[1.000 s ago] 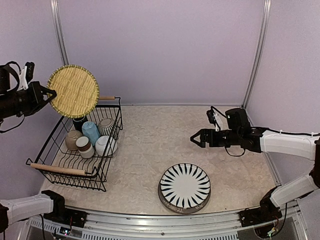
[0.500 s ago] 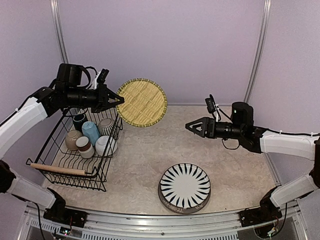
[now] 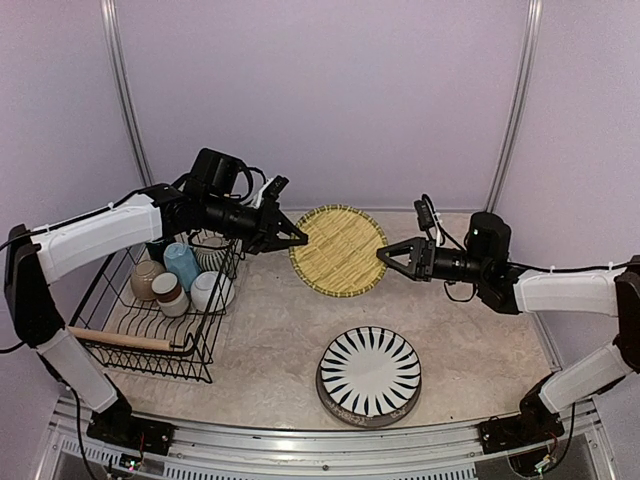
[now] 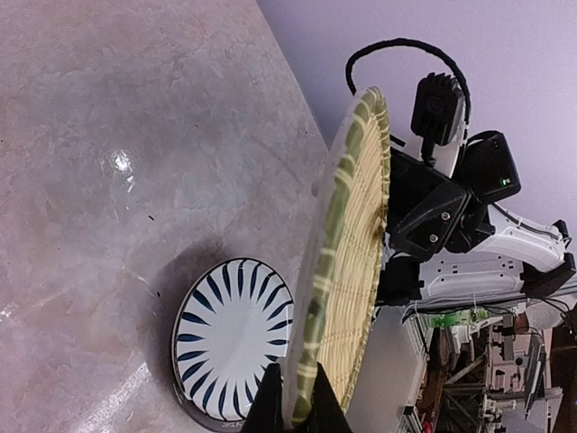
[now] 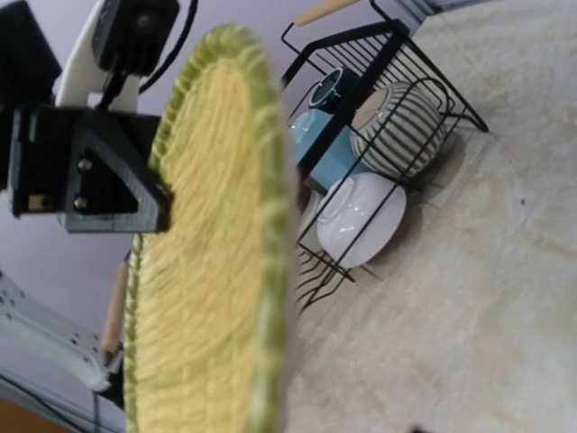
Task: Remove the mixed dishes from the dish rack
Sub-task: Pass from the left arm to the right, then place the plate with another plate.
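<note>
The round yellow woven mat hangs on edge above the middle of the table. My left gripper is shut on its left rim; in the left wrist view the fingers pinch the mat. My right gripper sits at the mat's right rim, jaws still apart. The mat takes up the left-middle part of the right wrist view. The striped plate lies on the table. The dish rack holds a light blue mug, a brown-white cup, a white bowl, a beige bowl and a grey-striped pot.
The rack stands at the left side of the table, under my left arm. The striped plate lies near the front edge, below the hanging mat. Purple walls close in the back and sides.
My left arm has swung the mat from above the rack, rightward and down to the table's middle. My right gripper has risen a little and its jaws have narrowed.
</note>
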